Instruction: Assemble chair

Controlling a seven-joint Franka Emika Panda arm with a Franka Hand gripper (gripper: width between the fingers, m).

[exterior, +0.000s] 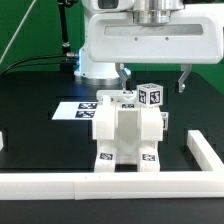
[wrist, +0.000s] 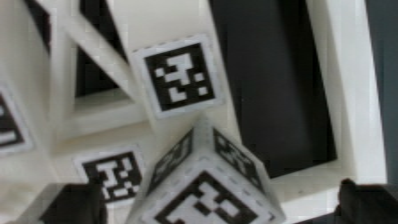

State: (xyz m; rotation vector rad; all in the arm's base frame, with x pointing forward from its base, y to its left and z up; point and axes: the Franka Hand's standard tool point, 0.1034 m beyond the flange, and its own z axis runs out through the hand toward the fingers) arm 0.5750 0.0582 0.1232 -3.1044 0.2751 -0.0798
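The white chair [exterior: 128, 135] stands partly joined in the middle of the black table, with tags on its front feet. A tagged white block [exterior: 150, 94] sits at its top, toward the exterior view's right. My gripper [exterior: 154, 84] hangs over that block, open, one finger on each side with a gap to both. In the wrist view the block [wrist: 214, 185] shows as a tagged corner between the dark fingertips [wrist: 71, 205], and my gripper [wrist: 210, 208] is not touching it. Beyond it lie other white chair pieces with a tag [wrist: 178, 78].
The marker board [exterior: 78, 108] lies flat behind the chair at the exterior view's left. A low white border rail [exterior: 100, 186] runs along the front and turns up the right side [exterior: 205, 150]. The robot's base [exterior: 95, 65] stands behind.
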